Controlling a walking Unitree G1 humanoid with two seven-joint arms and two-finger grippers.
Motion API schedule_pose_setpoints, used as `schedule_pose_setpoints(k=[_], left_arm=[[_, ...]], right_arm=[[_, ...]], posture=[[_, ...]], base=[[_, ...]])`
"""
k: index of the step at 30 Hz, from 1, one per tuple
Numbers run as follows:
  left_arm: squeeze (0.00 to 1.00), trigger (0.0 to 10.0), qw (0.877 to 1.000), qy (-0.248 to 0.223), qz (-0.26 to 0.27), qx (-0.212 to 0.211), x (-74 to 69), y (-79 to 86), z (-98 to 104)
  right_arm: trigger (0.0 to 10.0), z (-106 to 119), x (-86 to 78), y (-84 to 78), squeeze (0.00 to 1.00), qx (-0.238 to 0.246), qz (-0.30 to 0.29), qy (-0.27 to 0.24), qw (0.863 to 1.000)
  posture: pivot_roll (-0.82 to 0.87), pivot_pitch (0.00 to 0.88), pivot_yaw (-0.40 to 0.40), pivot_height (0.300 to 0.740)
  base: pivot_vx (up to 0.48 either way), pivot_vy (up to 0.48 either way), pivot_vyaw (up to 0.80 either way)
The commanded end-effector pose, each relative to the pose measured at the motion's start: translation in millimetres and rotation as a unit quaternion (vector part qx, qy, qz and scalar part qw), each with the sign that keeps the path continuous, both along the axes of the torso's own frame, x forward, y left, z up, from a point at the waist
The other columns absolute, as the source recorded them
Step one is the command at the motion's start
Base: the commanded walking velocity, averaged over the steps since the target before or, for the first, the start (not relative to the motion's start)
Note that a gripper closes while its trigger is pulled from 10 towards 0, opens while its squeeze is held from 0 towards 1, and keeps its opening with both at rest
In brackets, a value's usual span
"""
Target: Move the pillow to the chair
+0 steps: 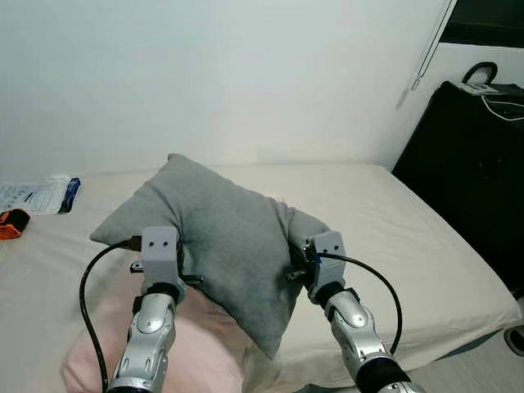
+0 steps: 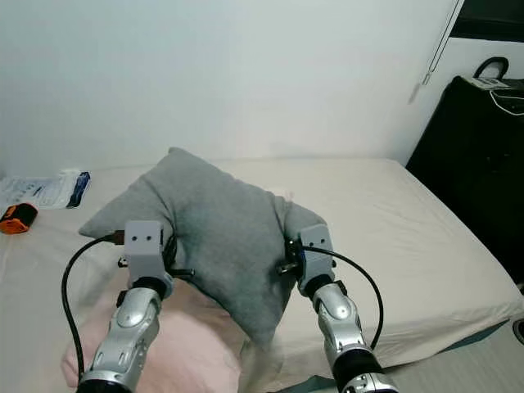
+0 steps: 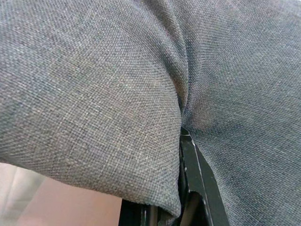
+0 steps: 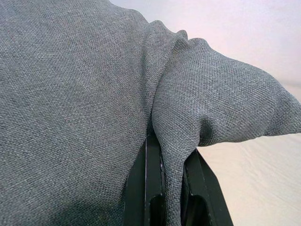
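Both tools, left tool (image 3: pixel 186 188) and right tool (image 4: pixel 171 183), each pinching a gray pillow (image 1: pixel 229 237) fold, head views hiding the pinches

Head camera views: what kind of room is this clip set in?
Most likely a bedroom: a bed with a cream sheet along a white wall, a grey pillow gripped by both grippers above a pink pillow.
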State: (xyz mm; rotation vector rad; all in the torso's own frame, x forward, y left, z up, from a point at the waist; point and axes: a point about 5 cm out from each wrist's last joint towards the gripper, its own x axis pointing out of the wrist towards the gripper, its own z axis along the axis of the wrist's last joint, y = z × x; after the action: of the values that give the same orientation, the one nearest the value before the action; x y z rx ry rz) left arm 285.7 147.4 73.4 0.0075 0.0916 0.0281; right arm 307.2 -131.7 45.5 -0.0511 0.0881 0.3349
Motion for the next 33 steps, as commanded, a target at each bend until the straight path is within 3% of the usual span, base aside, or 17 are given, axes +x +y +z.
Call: schedule_pose_setpoints(k=[1, 10, 33], left_arm=[[0.0, 10.0, 1.0, -0.02, -0.02, 0.009, 1.0, -7.3, 6.8], [0.0, 10.0, 1.0, -0.018, -0.021, 0.007, 0.2, -7.6, 6.1], [0.0, 10.0, 1.0, -0.014, -0.014, -0.01, 6.3, -10.3, 9.4]], right_arm=[[10.0, 1.3, 1.0, 0.7, 0.0, -0.003, 0.003, -0.003, 1.0], [10.0, -1.0, 0.0, 2.3, 0.0, -0.007, 0.005, 0.003, 1.0], [10.0, -0.5, 1.8, 5.8, 0.0, -0.009, 0.009, 0.004, 1.0]], posture=[[0.08, 0.0, -0.12, 0.74], [0.08, 0.0, -0.122, 0.74], [0.08, 0.0, -0.118, 0.74]], base=[[0.0, 0.0, 0.0], [0.0, 0.0, 0.0], [0.0, 0.0, -0.8]])
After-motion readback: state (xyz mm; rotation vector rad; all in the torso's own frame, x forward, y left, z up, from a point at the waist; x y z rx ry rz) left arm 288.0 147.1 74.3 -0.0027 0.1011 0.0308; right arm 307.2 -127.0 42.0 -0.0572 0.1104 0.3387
